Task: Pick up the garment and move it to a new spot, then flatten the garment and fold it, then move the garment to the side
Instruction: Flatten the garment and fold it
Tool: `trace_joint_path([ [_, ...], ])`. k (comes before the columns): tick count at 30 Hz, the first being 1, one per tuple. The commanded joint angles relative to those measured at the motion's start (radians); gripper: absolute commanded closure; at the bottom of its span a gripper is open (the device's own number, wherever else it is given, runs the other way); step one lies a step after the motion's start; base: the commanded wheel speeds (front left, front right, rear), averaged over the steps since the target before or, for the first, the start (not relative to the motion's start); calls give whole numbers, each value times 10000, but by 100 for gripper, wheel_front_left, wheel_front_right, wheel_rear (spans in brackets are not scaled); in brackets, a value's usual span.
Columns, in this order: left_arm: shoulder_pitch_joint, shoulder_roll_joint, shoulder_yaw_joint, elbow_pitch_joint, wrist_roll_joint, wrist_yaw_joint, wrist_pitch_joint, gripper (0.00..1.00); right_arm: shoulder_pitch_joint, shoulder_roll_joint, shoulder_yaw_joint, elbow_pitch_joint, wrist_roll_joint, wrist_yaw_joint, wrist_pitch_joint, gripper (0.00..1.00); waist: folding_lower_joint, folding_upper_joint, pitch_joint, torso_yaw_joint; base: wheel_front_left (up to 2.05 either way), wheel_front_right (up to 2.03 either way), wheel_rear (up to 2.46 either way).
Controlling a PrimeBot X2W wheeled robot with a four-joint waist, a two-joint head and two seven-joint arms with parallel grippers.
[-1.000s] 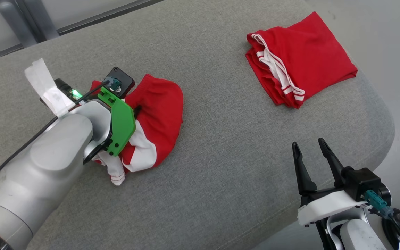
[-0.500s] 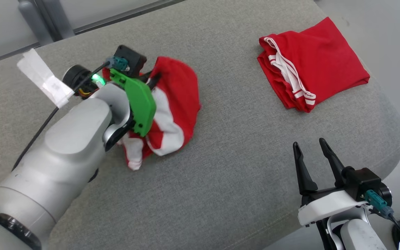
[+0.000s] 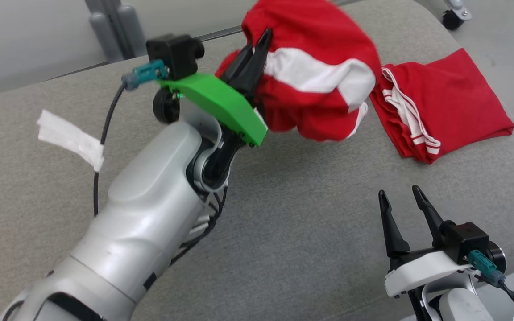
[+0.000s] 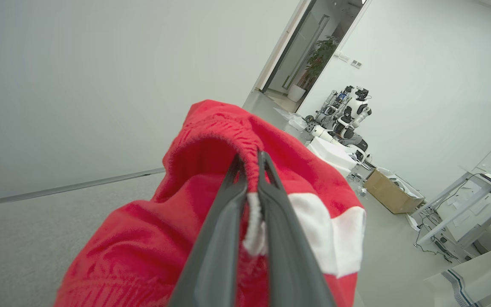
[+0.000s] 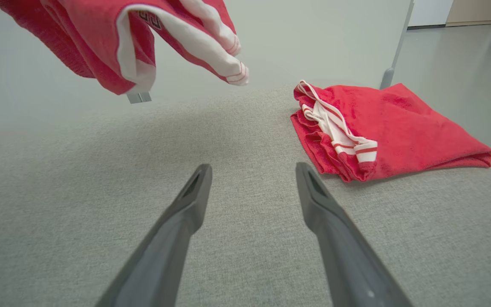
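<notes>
A crumpled red garment (image 3: 315, 80) with white panels hangs in the air above the grey padded table (image 3: 283, 232). My left gripper (image 3: 259, 38) is shut on the garment's gathered red hem. In the left wrist view the two dark fingers (image 4: 228, 204) pinch that hem of the garment (image 4: 211, 136) between their tips. The right wrist view shows the garment (image 5: 113, 34) dangling at the upper left, clear of the table. My right gripper (image 3: 399, 194) stands open and empty near the table's front right edge, and its fingers (image 5: 194, 192) are spread over bare cloth.
A second red garment (image 3: 444, 102), folded, with white striped trim, lies at the table's back right; it also shows in the right wrist view (image 5: 390, 132). A strip of white tape (image 3: 72, 138) sits on my left arm's cable. Beyond the table lies floor (image 3: 498, 26).
My left gripper closed on the garment and lifted it up and to the right, off the table. The head camera shifted. My right gripper stayed open but shifted a little.
</notes>
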Motion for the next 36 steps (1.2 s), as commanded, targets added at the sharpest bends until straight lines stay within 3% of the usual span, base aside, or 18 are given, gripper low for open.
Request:
trace_joint_path([
  [1, 571, 7, 43, 121, -213, 212, -58, 100, 61, -10, -8, 9, -11, -20, -24, 0, -1, -1, -298, 597, 0, 0, 0],
  [8, 2437, -46, -130, 2052, -362, 934, -447, 100, -68, -13, 208, 81, 103, -20, -24, 0, -1, -1, -457, 1153, 0, 0, 0],
  [16, 3127, -127, 528, 3540, -283, 642, -822, 100, -32, -15, 182, 124, 95, -20, -24, 0, -1, -1, -557, 1498, 0, 0, 0],
  [17, 3120, -128, 661, 3554, -192, 556, -837, 78, -25, -13, 168, 129, 92, -20, -24, 0, -1, -1, -566, 1536, 0, 0, 0],
  [18, 3084, -129, 834, 3503, -74, 475, -839, 18, -16, -12, 162, 133, 89, -20, -24, 0, -1, -1, -571, 1563, 0, 0, 0],
  [19, 3099, -118, 1039, 3440, 98, 416, -831, 0, -7, -13, 156, 136, 86, -20, -24, 0, -1, -1, -581, 1589, 0, 0, 0],
  [27, 3804, 70, 2337, 2455, 1873, 176, -820, 0, 89, -13, 128, 154, 106, -20, -24, 0, -1, -1, -738, 1668, 0, 0, 0],
  [36, 4203, 216, 1680, 2441, 2275, -145, -150, 0, 203, -13, 187, 205, 180, -20, -24, 0, -1, -1, -955, 1621, 0, 0, 0],
])
